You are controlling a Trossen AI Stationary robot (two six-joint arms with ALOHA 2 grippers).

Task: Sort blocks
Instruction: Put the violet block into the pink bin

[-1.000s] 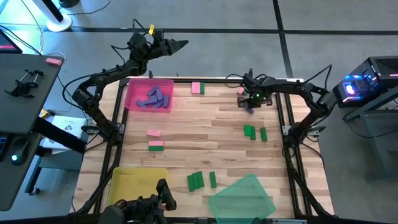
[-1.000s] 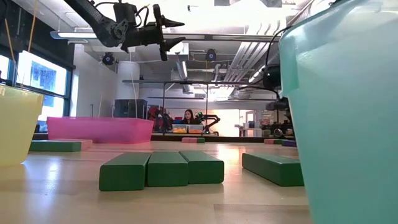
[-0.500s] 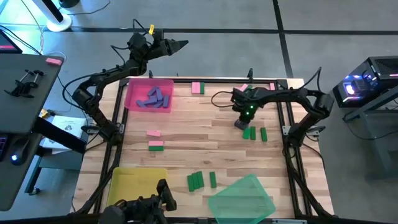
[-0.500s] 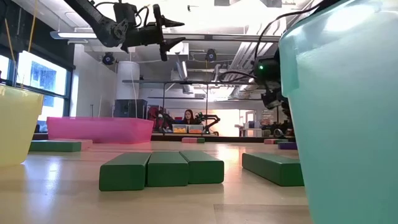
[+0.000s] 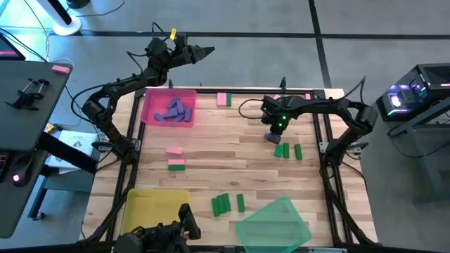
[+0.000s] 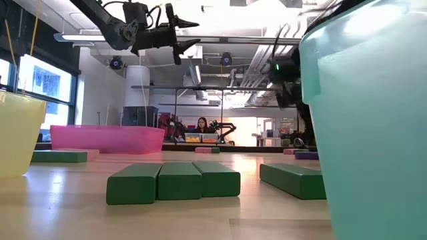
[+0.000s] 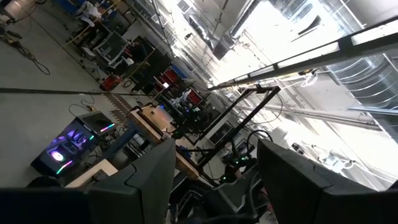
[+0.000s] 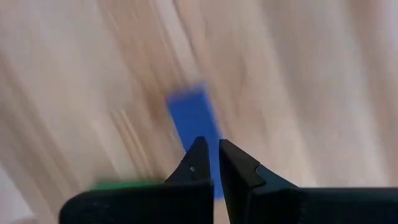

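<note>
1. Landmark: the translucent pink rectangular tray (image 5: 169,107) at the table's far left corner. Several purple-blue bar-shaped blocks (image 5: 173,110) already lie in it, so it appears to serve as the bin for that colour.

2. Left gripper (image 5: 209,50): raised high above the tray's far edge and beyond the table, fingers spread and empty. It looks parked out of the way while the other arm works.

3. Right gripper (image 5: 274,128): well to the right of the pink tray, low over the wooden table (image 5: 232,161). Its fingers stand closed together. In the right wrist view the tips sit directly over a single purple-blue block (image 8: 194,121) lying flat on the wood; whether they touch it cannot be told, and nothing is seen clamped between them.

4. That block (image 5: 272,138) lies just beside a group of three green blocks (image 5: 288,150), far from its matching bin. Judged from this, moving it across to the pink tray is the step in hand.

5. Remaining blocks: a pink and a green bar (image 5: 175,157) lie together on the near side of the pink tray; a pink block (image 5: 223,99) sits just right of the tray; a cluster of green bars (image 5: 226,204) waits far off, between a yellow tray (image 5: 155,207) and a green tray (image 5: 274,223). Sorting seems only partly done.
</note>
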